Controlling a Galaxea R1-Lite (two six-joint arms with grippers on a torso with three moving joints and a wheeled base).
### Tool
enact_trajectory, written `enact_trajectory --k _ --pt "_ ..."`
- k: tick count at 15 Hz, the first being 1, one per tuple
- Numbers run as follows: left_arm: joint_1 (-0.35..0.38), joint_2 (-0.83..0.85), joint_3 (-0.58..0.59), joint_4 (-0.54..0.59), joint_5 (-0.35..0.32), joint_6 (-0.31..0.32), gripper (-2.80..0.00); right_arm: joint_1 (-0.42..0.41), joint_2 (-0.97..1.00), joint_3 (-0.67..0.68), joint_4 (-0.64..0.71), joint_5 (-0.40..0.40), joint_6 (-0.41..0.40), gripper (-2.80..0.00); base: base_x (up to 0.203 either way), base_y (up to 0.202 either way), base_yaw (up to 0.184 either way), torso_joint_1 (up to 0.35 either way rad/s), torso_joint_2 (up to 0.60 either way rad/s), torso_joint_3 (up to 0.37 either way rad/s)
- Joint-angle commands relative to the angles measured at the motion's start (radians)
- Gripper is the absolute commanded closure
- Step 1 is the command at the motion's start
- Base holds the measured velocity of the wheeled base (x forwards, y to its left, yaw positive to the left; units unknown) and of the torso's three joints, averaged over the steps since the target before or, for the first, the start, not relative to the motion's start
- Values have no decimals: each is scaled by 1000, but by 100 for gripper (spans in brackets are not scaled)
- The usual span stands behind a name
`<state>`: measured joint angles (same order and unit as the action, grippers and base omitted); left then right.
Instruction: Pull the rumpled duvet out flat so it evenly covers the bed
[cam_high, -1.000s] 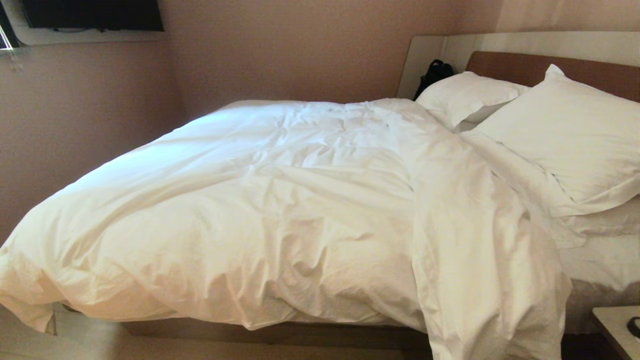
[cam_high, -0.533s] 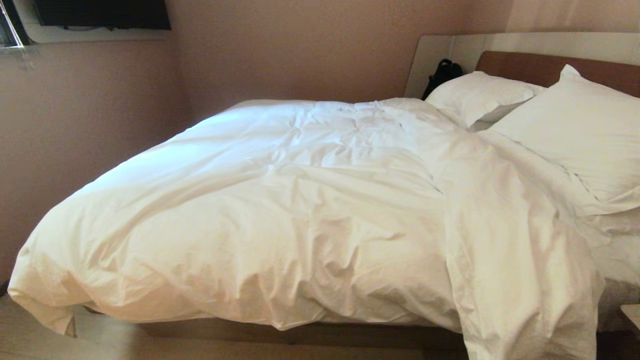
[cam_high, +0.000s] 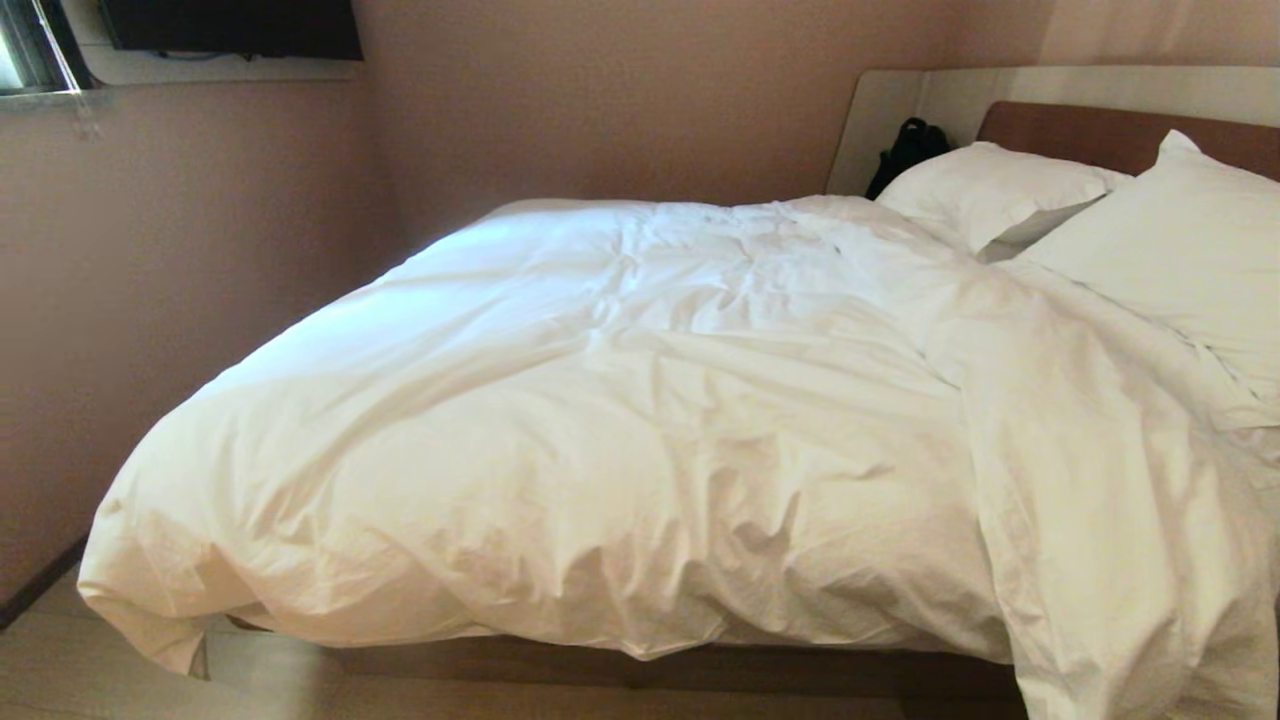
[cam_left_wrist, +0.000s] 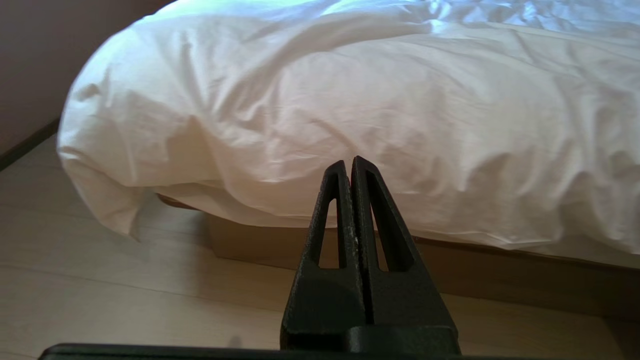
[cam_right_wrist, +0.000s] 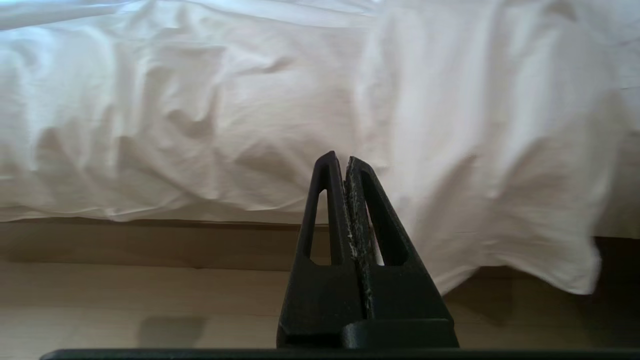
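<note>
The puffy white duvet lies wrinkled over the bed, its near edge hanging over the dark wooden base and a long fold drooping at the near right. Two white pillows lean on the brown headboard. Neither arm shows in the head view. In the left wrist view my left gripper is shut and empty, low over the floor, short of the duvet's hanging edge. My right gripper is likewise shut and empty in front of the drooping fold.
A pale wooden floor runs along the bed's near side. Walls close in at the left and behind the bed. A dark screen hangs high on the left wall, and a black bag sits beside the far pillow.
The whole head view has slid to the right, so the camera has shifted left along the bed. The duvet and pillows lie as before.
</note>
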<state>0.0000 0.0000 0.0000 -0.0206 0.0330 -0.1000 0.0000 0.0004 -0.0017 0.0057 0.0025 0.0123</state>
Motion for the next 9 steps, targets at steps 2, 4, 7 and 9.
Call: enact_trajectory --k 2,4,7,9 --pt "0 0 0 -1 1 -1 0 0 0 0 0 1 0 0 0 195 -2 5 2 -1" --pt "0 0 0 -1 1 -1 0 0 0 0 0 1 0 0 0 195 -3 6 0 5" --pt "0 1 0 -1 1 0 0 0 0 0 0 1 0 0 0 192 1 2 1 2" --pt "0 0 0 -1 1 0 0 0 0 0 0 1 0 0 0 197 4 -1 0 3"
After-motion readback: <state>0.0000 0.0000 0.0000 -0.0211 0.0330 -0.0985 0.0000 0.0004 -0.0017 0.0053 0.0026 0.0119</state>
